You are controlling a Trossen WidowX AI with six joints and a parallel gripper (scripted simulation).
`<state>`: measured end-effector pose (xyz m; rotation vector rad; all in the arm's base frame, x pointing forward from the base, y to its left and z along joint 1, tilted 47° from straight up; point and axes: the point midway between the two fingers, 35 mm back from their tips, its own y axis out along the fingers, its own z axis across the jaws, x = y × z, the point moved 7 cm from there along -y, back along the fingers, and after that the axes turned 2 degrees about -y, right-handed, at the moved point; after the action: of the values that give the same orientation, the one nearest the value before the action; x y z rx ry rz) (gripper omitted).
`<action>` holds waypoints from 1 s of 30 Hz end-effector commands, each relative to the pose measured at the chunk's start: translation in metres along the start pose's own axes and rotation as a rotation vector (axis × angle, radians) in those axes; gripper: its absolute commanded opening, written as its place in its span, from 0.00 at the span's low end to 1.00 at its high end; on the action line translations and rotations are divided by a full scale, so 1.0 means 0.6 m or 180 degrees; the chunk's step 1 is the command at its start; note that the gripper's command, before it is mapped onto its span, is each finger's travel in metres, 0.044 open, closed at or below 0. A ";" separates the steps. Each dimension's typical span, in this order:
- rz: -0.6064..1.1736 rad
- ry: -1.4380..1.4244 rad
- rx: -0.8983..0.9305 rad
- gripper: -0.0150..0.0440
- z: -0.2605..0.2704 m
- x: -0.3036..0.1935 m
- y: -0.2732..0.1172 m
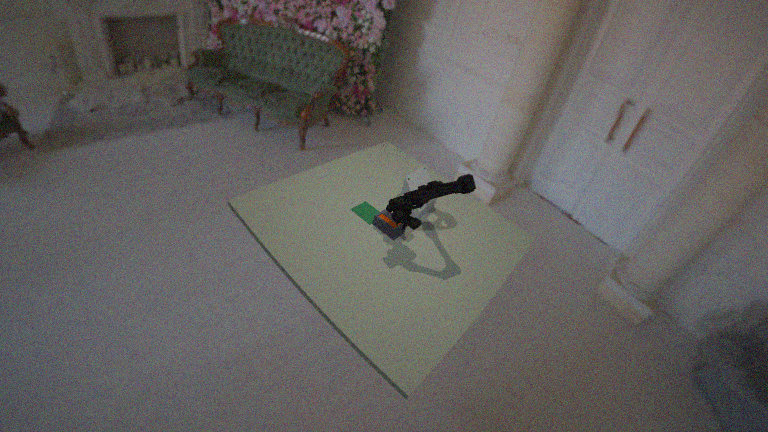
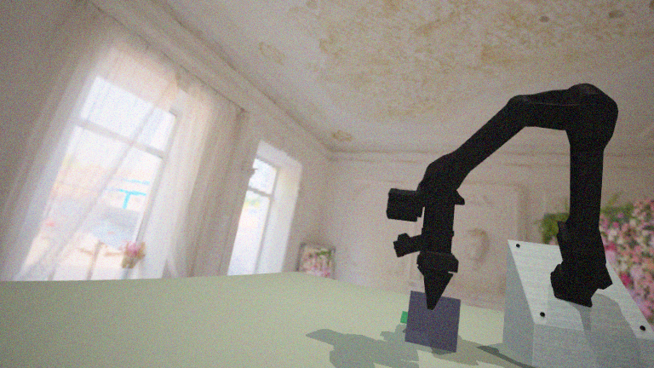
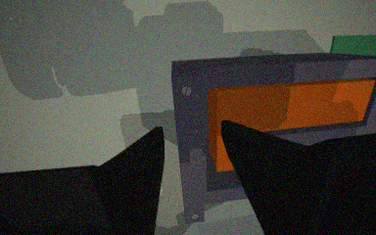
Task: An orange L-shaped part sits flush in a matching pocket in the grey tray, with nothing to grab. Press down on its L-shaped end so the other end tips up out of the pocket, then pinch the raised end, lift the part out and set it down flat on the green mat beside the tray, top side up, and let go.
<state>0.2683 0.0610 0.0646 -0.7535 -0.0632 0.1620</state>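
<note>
The orange L-shaped part point(image 1: 386, 220) point(image 3: 323, 103) lies in the pocket of the grey tray point(image 1: 387, 230) point(image 2: 433, 330) point(image 3: 188, 115). Its L-shaped end is on the left in the wrist view; whether the part is slightly tipped I cannot tell. My gripper point(image 2: 432, 304) point(image 3: 192, 130) points down at the tray and is partly open, with nothing between its fingertips. In the wrist view the right fingertip overlaps the L-shaped end and hides some of it; the left one appears outside the tray. Contact cannot be made out. The green mat point(image 1: 364, 211) point(image 2: 404, 317) point(image 3: 354, 45) lies beside the tray.
The arm's pale metal base point(image 2: 523, 296) stands behind the tray, to the right in the exterior view. The pale green table top point(image 1: 351, 268) point(image 2: 192, 315) carries the tray, mat and arm, with arm shadows across it.
</note>
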 end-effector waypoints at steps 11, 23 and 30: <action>0.0028 0.0035 0.0022 0.56 -0.001 -0.005 0.041; 0.0028 0.0035 0.0025 0.56 -0.001 -0.005 0.050; 0.0028 0.0035 0.0025 0.56 -0.001 -0.005 0.050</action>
<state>0.2636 0.0820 0.0461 -0.7426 -0.0633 0.1632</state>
